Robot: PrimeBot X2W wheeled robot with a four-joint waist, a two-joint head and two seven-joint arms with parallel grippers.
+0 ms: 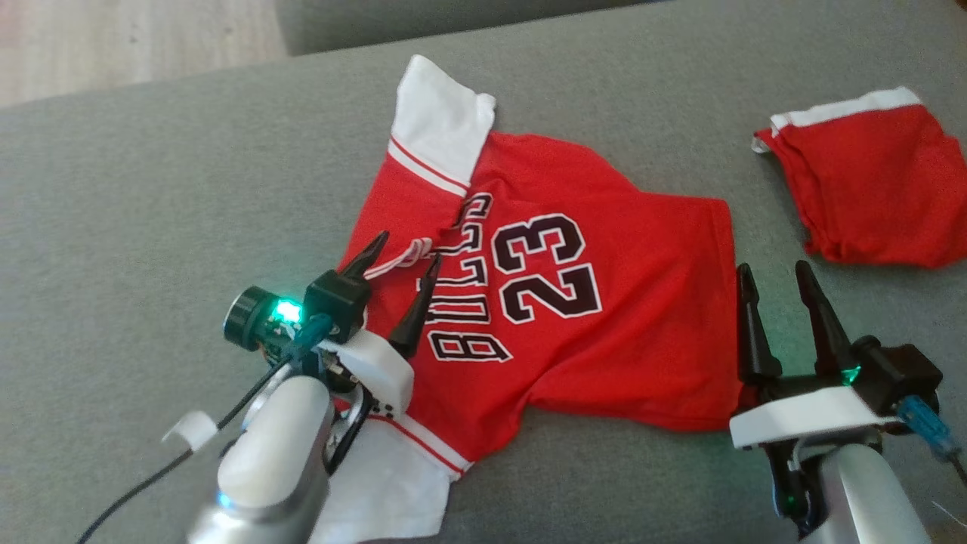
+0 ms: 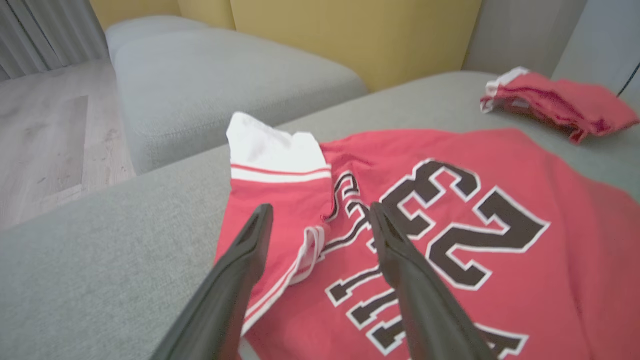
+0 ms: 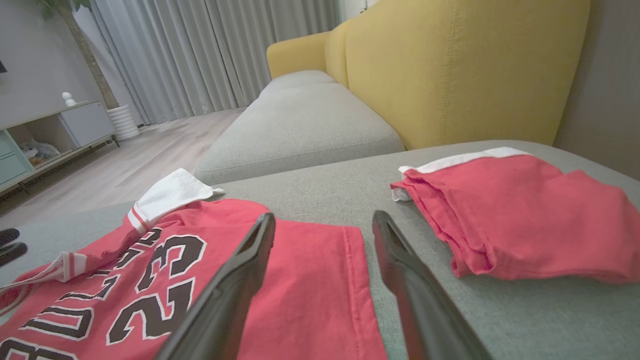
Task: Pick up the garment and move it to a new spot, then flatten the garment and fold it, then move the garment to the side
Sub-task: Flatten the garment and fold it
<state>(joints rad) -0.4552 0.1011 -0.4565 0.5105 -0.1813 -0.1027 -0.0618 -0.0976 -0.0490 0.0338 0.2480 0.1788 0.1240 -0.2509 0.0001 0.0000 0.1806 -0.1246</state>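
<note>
- I see the shirt (image 1: 604,332) lying spread out on the grey cushion (image 1: 151,227), in the middle of my head view.
- It is bright red, with white sleeve ends that have thin red stripes.
- Big black letters and numbers with white edges say "BULLS" and "23".
- The body of the shirt looks mostly flat, but it is bunched and wrinkly near the neck (a white striped band curls up there).
- My left gripper (image 1: 408,251) is over the neck part, and its two dark fingers are spread apart with nothing between them.
- My right gripper (image 1: 773,267) is at the bottom edge of the shirt, and its fingers are spread apart too, holding nothing.
- I cannot tell if any finger touches the cloth.
- The red shorts (image 1: 876,189) with a white band lie apart from the shirt, on my right.
</note>
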